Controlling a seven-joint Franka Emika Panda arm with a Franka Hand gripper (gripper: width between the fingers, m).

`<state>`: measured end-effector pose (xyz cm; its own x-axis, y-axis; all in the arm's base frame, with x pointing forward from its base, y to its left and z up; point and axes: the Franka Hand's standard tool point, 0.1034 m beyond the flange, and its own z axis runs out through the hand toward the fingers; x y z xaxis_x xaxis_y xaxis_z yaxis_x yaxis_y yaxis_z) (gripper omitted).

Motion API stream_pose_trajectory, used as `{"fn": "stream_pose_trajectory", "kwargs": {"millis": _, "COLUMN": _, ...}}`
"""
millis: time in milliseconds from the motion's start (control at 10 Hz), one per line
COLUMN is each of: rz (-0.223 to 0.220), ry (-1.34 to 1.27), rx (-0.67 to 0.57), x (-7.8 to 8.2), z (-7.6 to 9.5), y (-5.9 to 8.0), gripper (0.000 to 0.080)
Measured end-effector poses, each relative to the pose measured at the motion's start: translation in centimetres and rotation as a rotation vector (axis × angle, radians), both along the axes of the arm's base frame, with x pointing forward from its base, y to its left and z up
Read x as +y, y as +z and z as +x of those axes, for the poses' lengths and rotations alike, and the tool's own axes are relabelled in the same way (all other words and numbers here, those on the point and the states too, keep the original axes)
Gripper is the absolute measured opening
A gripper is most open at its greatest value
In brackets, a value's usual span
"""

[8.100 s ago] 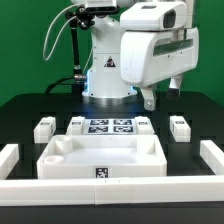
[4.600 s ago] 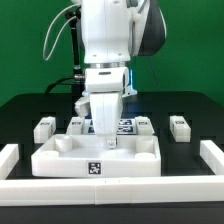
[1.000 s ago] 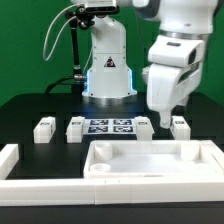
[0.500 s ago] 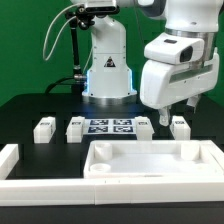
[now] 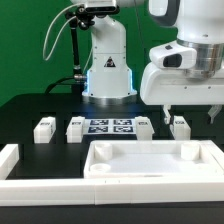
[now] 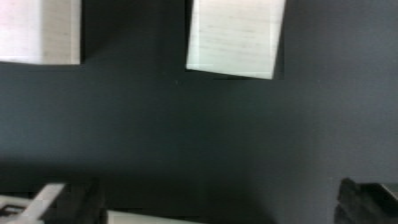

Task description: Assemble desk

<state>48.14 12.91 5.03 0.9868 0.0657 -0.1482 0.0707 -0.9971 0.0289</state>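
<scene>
The white tray-like desk top lies at the front of the black table, toward the exterior view's right, against the border rails. Behind it stands a row of small white legs: one at the far left, one and one on either side of the marker board, and one at the right. My gripper hangs open and empty just in front of that right leg. In the wrist view, two legs show on the dark table beyond the dark fingertips.
White border rails run along the left, front and right of the table. The robot's base stands at the back centre with a cable on its left.
The desk top has gone from the front centre to the front right. Over the last second the hand turned and shifted right, in front of the right leg, its jaws staying open.
</scene>
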Motion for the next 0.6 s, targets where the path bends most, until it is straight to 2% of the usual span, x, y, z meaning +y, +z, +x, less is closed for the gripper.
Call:
{"fn": "stream_pose_trajectory", "kwargs": {"millis": 200, "rz": -0.002, "ry": -0.002, "rx": 0.022, "x": 0.0, "z": -0.2, "y": -0.1, "gripper": 0.0649}}
{"fn": "stream_pose_trajectory", "kwargs": {"millis": 300, "rz": 0.027, "ry": -0.034, "rx": 0.132, "x": -0.2, "z": -1.4, "y": -0.4, "gripper": 0.0649}}
{"fn": "stream_pose_trajectory", "kwargs": {"millis": 400, "rz": 0.029, "ry": -0.050, "rx": 0.285, "x": -0.3, "z": -2.1, "y": -0.5, "gripper": 0.0649}}
{"fn": "stream_pose_trajectory", "kwargs": {"millis": 500, "rz": 0.038, "ry": -0.059, "rx": 0.390, "x": -0.1, "z": -1.5, "y": -0.6, "gripper": 0.0649}}
{"fn": "stream_pose_trajectory", "kwargs": {"millis": 600, "rz": 0.046, "ry": -0.073, "rx": 0.423, "x": -0.1, "z": -0.8, "y": -0.4, "gripper": 0.0649}}
